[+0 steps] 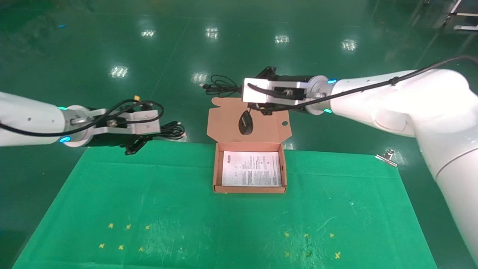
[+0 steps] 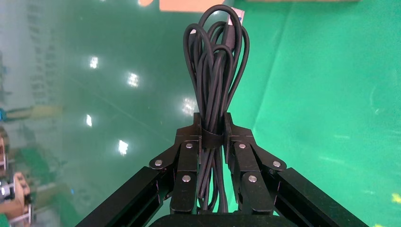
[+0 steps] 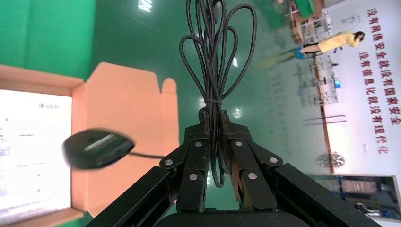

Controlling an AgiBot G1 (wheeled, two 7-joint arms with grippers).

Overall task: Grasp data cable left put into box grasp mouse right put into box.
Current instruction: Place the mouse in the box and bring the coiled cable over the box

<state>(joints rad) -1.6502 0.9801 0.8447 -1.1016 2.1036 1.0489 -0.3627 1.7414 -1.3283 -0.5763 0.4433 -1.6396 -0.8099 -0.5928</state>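
My left gripper (image 1: 157, 133) hovers at the table's far left edge, shut on the data cable (image 1: 172, 130), a bundle of black loops with a strap; the left wrist view shows the fingers (image 2: 187, 156) clamped at the strap, with the data cable (image 2: 213, 71) reaching out past them. My right gripper (image 1: 242, 90) is behind the box (image 1: 215, 168), shut on the mouse's bundled cord (image 1: 220, 84). The black mouse (image 1: 245, 123) dangles from that cord in front of the open lid (image 1: 227, 119). The right wrist view shows the cord (image 3: 215, 71) pinched and the mouse (image 3: 97, 147) hanging over the lid.
The box lies open at the table's far middle with a white printed sheet (image 1: 252, 169) inside. A metal clip (image 1: 386, 157) holds the green cloth (image 1: 149, 194) at the far right corner. Small yellow marks (image 1: 121, 235) dot the near cloth.
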